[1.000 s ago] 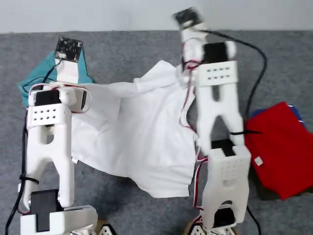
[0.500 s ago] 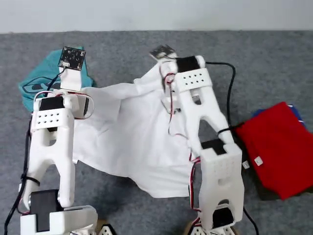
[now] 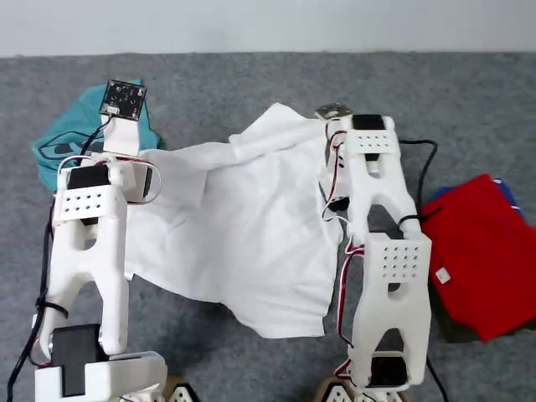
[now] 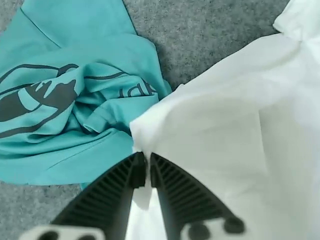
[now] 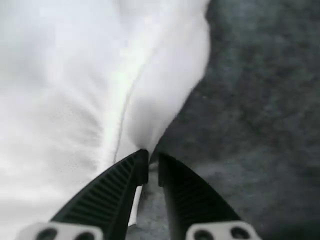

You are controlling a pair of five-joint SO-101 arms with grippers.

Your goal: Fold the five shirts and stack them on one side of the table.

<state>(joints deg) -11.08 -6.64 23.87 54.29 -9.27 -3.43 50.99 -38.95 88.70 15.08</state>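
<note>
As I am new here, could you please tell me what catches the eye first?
A large white shirt lies spread across the middle of the table. The left claw and the right claw each pinch an edge of it. A crumpled teal shirt lies at one side, a red shirt at the other.

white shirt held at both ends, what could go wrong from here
The left gripper and right gripper each pinch only a thin edge of the white cloth shirt, so it may slip free when pulled. The left pinch sits right beside the crumpled teal printed shirt, which could get dragged along. The white shirt's bunched far edge may fold in unevenly.
</note>
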